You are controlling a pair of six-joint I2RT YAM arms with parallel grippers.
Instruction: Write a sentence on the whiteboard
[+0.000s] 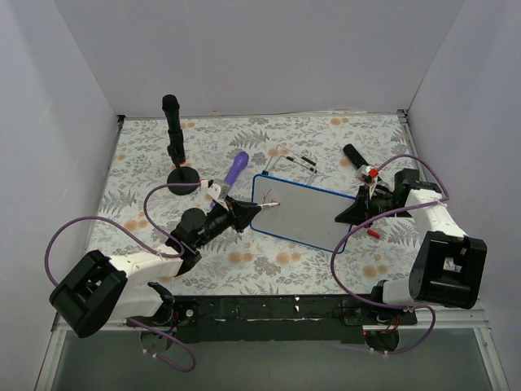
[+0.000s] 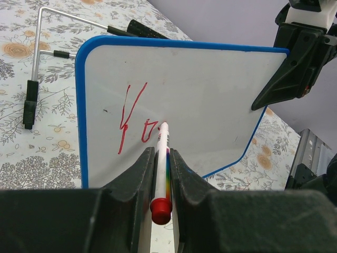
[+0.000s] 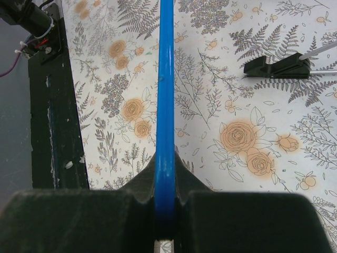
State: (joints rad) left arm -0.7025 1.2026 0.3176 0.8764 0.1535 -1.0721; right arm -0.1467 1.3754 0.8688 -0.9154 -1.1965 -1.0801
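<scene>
left hand [image 2: 163,156] held level, clamping marker [image 2: 161,171] tip against whiteboard [image 2: 210,95], right hand [image 3: 164,167] pinching its blue rim [image 3: 166,79]

The whiteboard [image 1: 303,213] is glossy white with a thin blue rim, and the writing [image 2: 131,118] on it is red. The marker [image 2: 163,141] has a white barrel, a rainbow stripe down its side and a red end cap. The left hand [image 2: 161,153] and right hand [image 3: 164,174] are black. The table [image 1: 244,261] wears a pale cloth printed with grey ferns and orange roses. The cables [image 1: 89,218] are purple.
</scene>
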